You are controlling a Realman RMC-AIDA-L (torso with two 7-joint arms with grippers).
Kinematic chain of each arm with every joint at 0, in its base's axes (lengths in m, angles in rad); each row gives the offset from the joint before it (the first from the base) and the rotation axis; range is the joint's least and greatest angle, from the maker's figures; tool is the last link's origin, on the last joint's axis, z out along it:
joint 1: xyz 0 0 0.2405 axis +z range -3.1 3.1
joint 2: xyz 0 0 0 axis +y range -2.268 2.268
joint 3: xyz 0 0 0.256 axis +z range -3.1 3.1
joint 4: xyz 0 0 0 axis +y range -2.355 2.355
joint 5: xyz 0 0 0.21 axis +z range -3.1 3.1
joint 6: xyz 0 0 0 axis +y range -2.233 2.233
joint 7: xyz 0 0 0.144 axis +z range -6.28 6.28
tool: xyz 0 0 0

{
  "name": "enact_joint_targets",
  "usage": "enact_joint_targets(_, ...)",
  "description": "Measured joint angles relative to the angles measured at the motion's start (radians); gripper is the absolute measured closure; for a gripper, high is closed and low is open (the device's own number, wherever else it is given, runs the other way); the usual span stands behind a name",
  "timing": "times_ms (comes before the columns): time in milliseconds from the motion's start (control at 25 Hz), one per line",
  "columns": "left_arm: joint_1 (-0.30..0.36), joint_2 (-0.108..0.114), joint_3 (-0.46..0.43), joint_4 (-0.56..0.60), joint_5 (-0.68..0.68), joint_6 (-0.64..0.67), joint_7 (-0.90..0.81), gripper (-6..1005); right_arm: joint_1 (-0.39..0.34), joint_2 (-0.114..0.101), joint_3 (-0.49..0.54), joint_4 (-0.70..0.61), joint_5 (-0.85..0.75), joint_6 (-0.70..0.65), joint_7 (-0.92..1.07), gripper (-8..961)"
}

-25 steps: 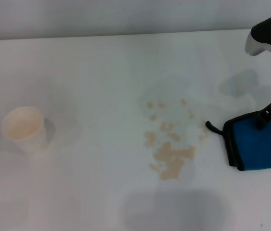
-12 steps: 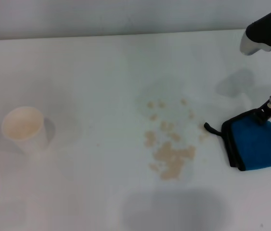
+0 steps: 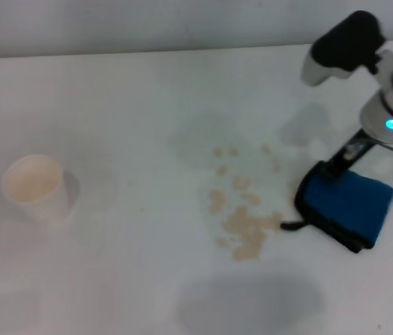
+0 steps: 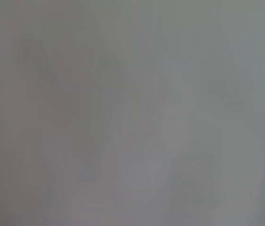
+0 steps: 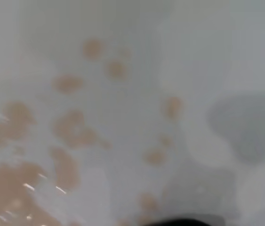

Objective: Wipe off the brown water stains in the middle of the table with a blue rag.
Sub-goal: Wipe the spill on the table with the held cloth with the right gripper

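The blue rag [image 3: 346, 202], with its black trim and loop tab, lies on the white table [image 3: 126, 105] just right of the brown water stains [image 3: 245, 223]. Its left edge almost touches the outer droplets. My right gripper [image 3: 338, 166] reaches down from the upper right and is shut on the rag's far edge. The right wrist view shows the stains [image 5: 71, 127] close up as tan blotches and droplets. The left gripper is out of view, and the left wrist view shows only plain grey.
A white paper cup [image 3: 35, 187] with a beige inside stands at the left of the table. The table's far edge runs along the top of the head view.
My right arm has swung left and dragged the rag with it. The rag has turned and now sits next to the stains instead of near the right edge.
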Motion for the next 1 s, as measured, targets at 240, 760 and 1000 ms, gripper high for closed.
enact_joint_targets(240,0.001,-0.002,0.001,-0.002,0.001,-0.01,-0.001,124,0.079,0.004,-0.105,0.1,0.119,-0.066,-0.042,928)
enact_joint_targets(760,-0.001,-0.002,0.0,0.001,0.001,-0.014,-0.002,125,0.145,0.008,-0.28,0.096,0.377,0.001,-0.15,927)
enact_joint_targets(1000,-0.004,0.0,0.002,0.003,0.001,-0.016,-0.003,125,0.159,0.01,-0.338,0.094,0.459,0.041,-0.204,926)
